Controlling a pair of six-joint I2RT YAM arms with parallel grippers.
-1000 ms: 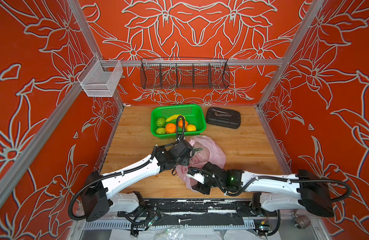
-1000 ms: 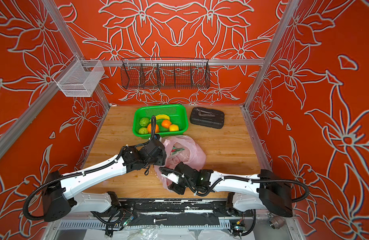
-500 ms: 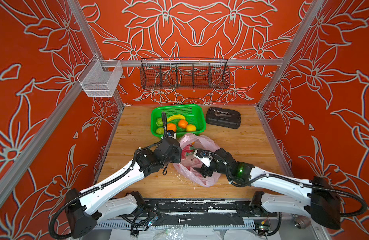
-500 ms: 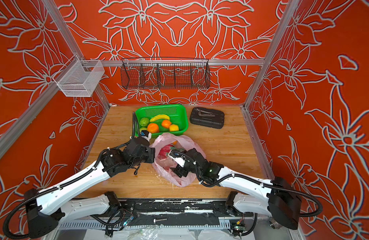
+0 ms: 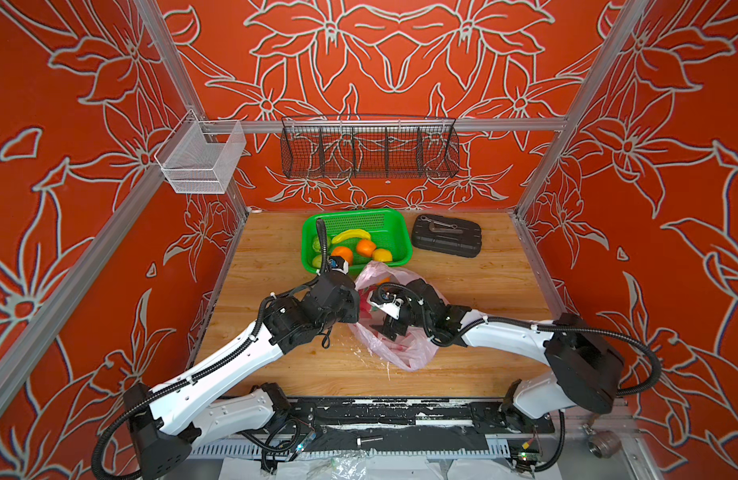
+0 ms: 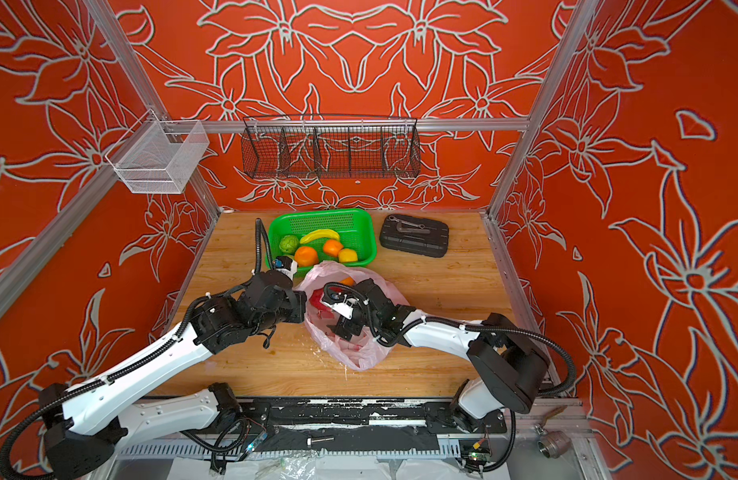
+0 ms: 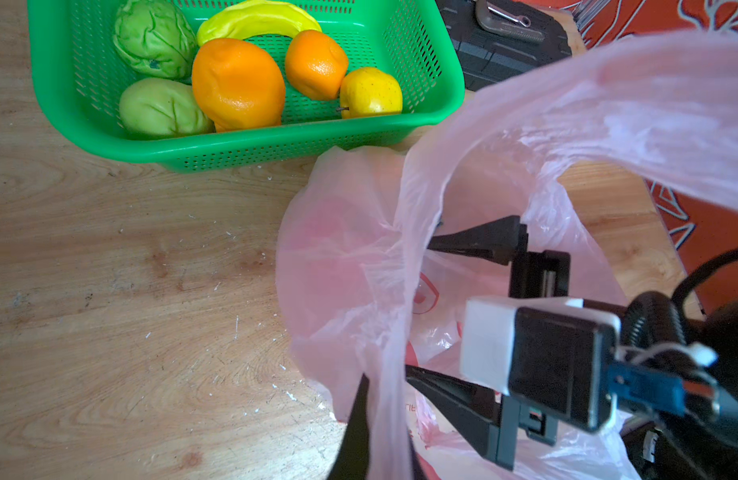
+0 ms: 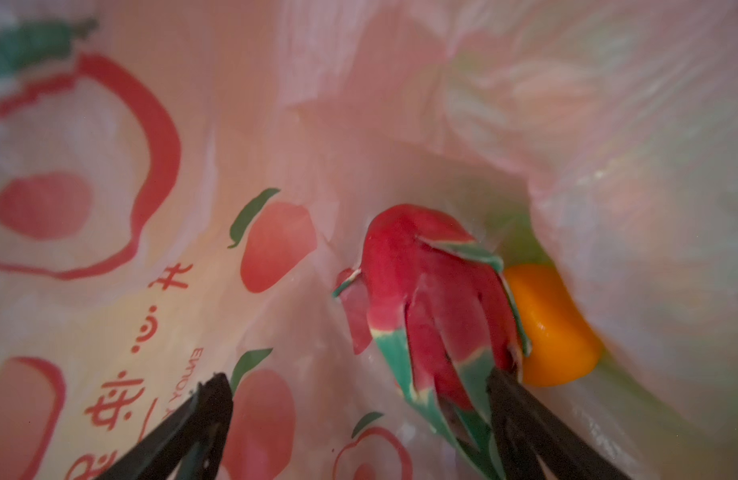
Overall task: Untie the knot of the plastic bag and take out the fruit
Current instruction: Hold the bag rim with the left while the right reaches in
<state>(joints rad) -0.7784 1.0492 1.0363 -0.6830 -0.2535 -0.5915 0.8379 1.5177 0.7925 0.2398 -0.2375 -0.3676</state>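
Centre of both top views: you count one green basket (image 5: 379,220) holding two green fruits (image 7: 154,38) (image 7: 163,109), two oranges (image 7: 238,85) (image 7: 316,64), one yellow round fruit (image 7: 371,92), one banana (image 7: 255,18). Below it, one plastic bag (image 5: 404,353) holds one dragon fruit (image 8: 425,299) and a third orange (image 8: 554,328). Right: one black case (image 5: 447,241).

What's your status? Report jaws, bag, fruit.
Left jaws shut on plastic bag rim, mouth held open. Right jaws open inside, dragon fruit by one finger. Orange beside it; nothing blocking.
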